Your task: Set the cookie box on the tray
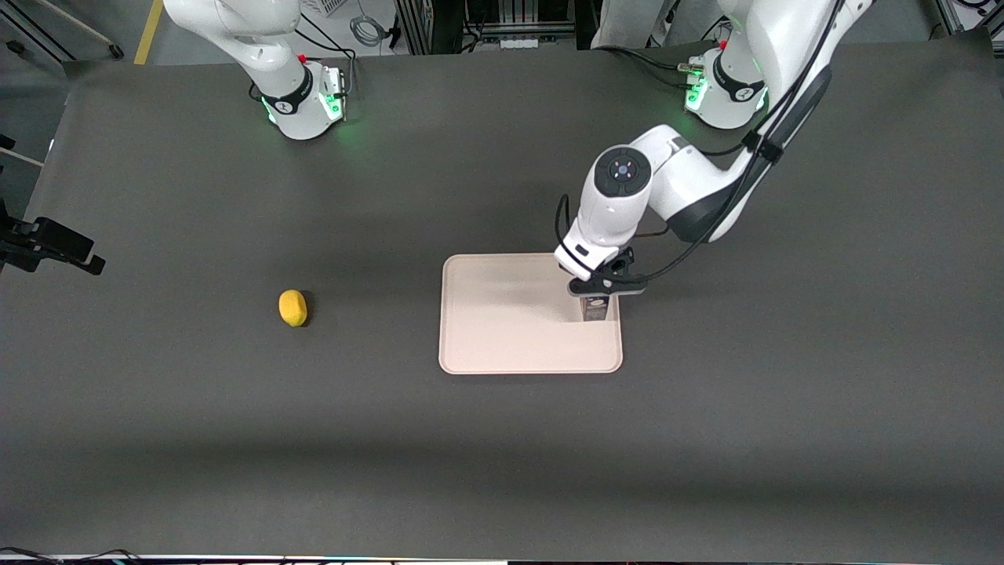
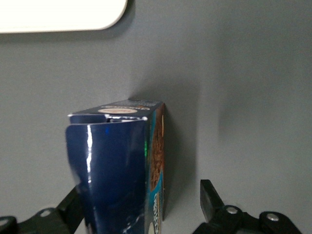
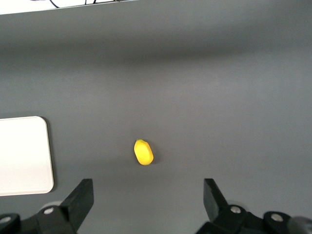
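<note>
Item 1, tray (image 1: 510, 314): lies flat on the dark grey table (image 1: 745, 439), long side facing the front camera.

Item 2, cookie box (image 1: 594, 309): stands upright. In the front view it falls within the tray's outline, close to the tray's edge toward the working arm's end. In the left wrist view the cookie box (image 2: 114, 170) shows its glossy navy panel, and a narrow side panel carries the cookie picture. Grey table surface surrounds it there, and one rounded corner of the tray (image 2: 58, 14) lies well apart from it. Whether the box's base rests on the tray or just beside its rim cannot be told.

Item 3, gripper (image 1: 602, 287): sits directly above the cookie box, over the tray's edge toward the working arm's end. In the left wrist view the gripper (image 2: 141, 202) has its fingers (image 2: 210, 195) spread wide. One finger lies against the navy panel. The other stands clear of the box with a visible gap, so the box is not clamped.

Item 4, yellow lemon-like object (image 1: 292, 308): lies on the table well apart from the tray, toward the parked arm's end
</note>
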`<state>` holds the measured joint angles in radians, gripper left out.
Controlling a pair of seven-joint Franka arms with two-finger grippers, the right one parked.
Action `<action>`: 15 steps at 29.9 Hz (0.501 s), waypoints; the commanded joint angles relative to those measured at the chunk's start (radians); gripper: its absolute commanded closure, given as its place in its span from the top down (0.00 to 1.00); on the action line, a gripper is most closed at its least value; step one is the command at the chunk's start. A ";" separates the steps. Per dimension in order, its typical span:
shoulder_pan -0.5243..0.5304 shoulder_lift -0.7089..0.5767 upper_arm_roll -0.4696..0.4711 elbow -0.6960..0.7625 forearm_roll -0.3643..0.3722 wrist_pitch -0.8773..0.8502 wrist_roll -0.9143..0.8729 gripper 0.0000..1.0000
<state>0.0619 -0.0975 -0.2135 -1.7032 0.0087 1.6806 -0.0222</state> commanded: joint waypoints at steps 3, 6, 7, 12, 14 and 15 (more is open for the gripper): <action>-0.013 -0.028 0.034 -0.049 0.008 0.030 0.004 1.00; -0.013 -0.019 0.034 -0.049 0.013 0.034 0.002 1.00; -0.013 -0.015 0.034 -0.049 0.017 0.036 0.002 1.00; -0.019 0.001 0.034 -0.050 0.020 0.048 -0.013 1.00; -0.031 -0.002 0.034 -0.049 0.020 0.041 -0.016 1.00; -0.039 -0.002 0.036 -0.049 0.020 0.037 -0.018 1.00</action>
<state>0.0591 -0.0929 -0.1876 -1.7441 0.0151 1.7119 -0.0227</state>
